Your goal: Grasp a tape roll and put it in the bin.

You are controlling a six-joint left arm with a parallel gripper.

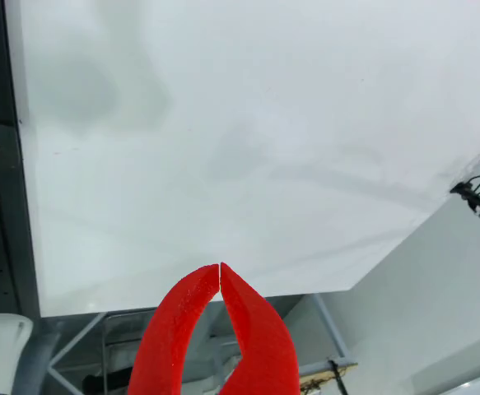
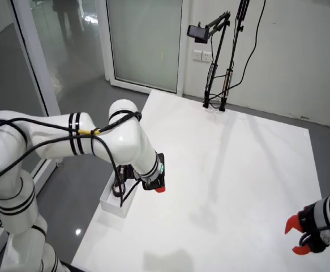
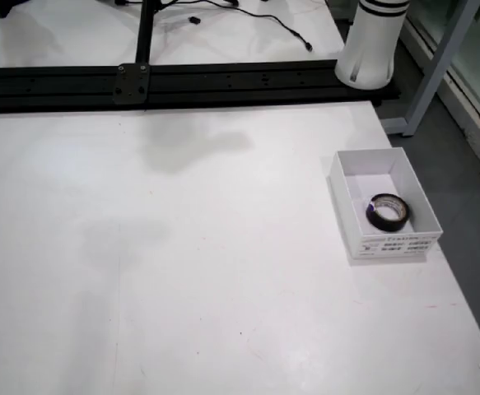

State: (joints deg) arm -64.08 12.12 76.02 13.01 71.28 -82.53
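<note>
A black tape roll (image 3: 387,211) lies flat inside the small white open bin (image 3: 385,243) near the table's right edge in the view from above. No gripper shows in that view. In the view that rides on the gripper, my red fingers meet at their tips, so the gripper (image 1: 220,267) is shut with nothing between them, over bare white table. The view from the side shows my gripper (image 2: 159,188) hanging just right of the bin (image 2: 112,206), above the table.
A second white arm with an open red gripper (image 2: 298,237) stands at the table's lower right corner in the side view. A black camera stand (image 2: 217,68) rises at the far edge. A black rail (image 3: 182,82) and a white arm base (image 3: 371,49) line the table's top in the view from above.
</note>
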